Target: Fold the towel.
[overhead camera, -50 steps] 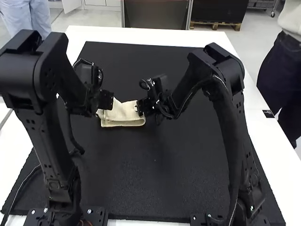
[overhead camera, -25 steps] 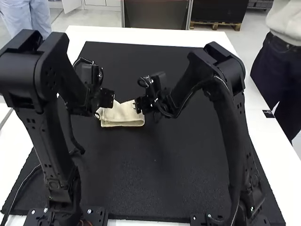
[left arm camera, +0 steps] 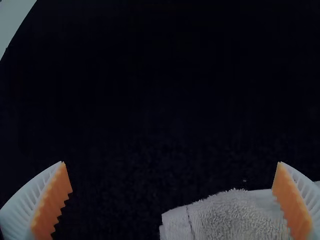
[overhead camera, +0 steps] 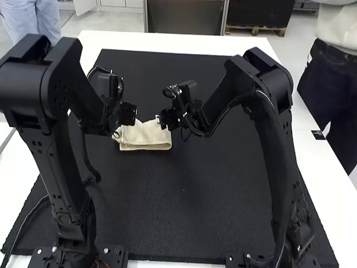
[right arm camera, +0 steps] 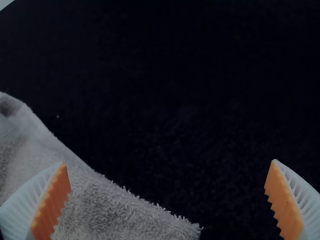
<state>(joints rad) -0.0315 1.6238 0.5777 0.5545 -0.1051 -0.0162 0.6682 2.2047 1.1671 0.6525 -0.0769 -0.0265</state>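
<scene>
In the high view a small cream towel (overhead camera: 146, 135) lies folded into a compact shape on the black mat. The left gripper (overhead camera: 129, 118) is over its left end, and the right gripper (overhead camera: 163, 120) is by its right end. In the left wrist view the left gripper (left arm camera: 170, 175) stands open, with the towel's edge (left arm camera: 225, 217) partly between its fingers. In the right wrist view the right gripper (right arm camera: 167, 175) is open too, one finger over the towel (right arm camera: 105, 205), whose corner reaches between the fingers.
The black mat (overhead camera: 184, 206) covers most of the white table (overhead camera: 178, 42). Both arms arch over the mat from its near edge, and a cable loops beside the left arm.
The right gripper has risen slightly. The left gripper has moved only a little, and the towel lies nearly the same.
</scene>
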